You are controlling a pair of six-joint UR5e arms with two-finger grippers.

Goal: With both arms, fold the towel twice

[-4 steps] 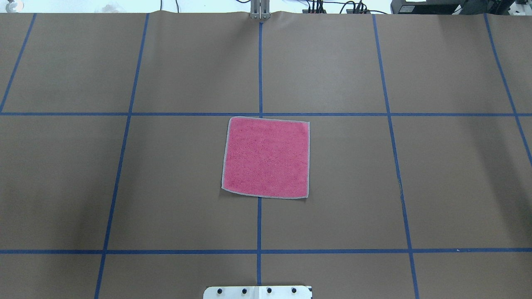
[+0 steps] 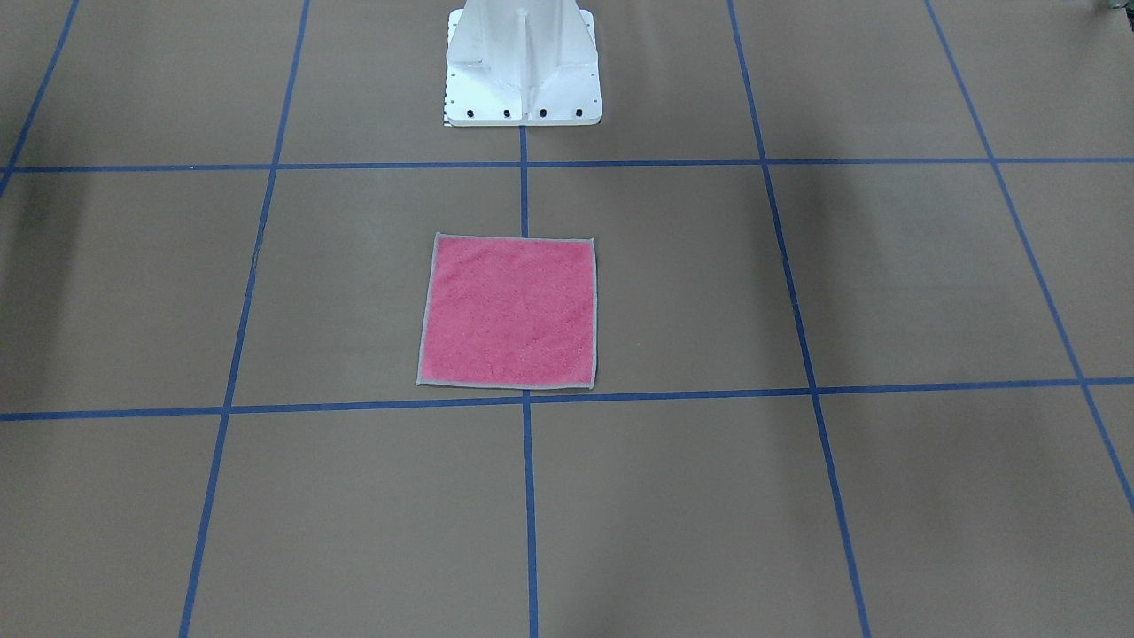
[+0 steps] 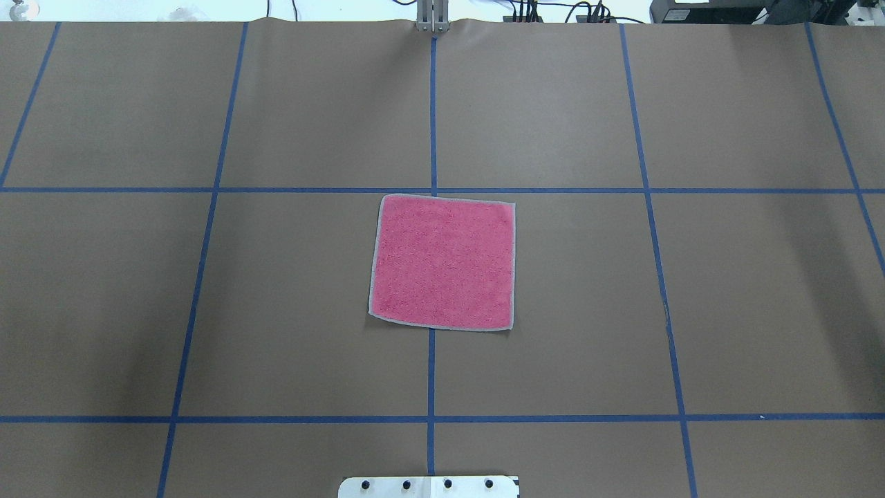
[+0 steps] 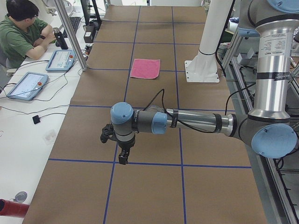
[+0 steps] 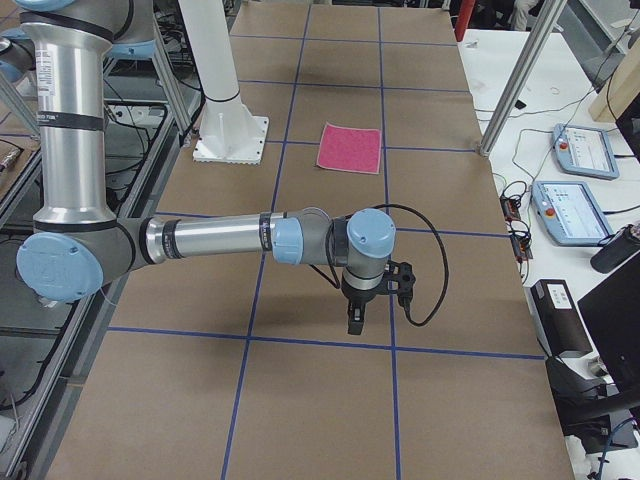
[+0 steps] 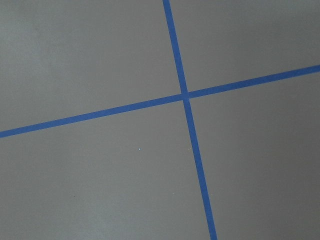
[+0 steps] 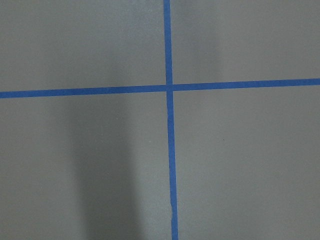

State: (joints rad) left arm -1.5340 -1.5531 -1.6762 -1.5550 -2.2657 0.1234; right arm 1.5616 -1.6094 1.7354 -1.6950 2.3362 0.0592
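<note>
The towel [image 3: 442,261] lies flat and unfolded, pink face up with light grey edging, at the table's middle, just beyond the base; it also shows as the towel [image 2: 509,310], [image 4: 145,68], [image 5: 350,148]. Both arms are far from it, out at the table's ends. The left arm [image 4: 196,122] stretches high over the paper, its gripper [image 4: 122,158] pointing down. The right arm [image 5: 210,240] does the same, gripper [image 5: 355,322] pointing down. I cannot tell whether either gripper is open or shut. Each wrist view holds only brown paper and crossed blue tape.
The white pedestal base [image 2: 523,97] stands close to the towel's near side. Blue tape lines grid the brown paper. A person [image 4: 21,32] sits at a side desk with tablets [image 4: 28,85]; an aluminium post [image 5: 510,90] and more pendants [image 5: 575,210] border the far edge.
</note>
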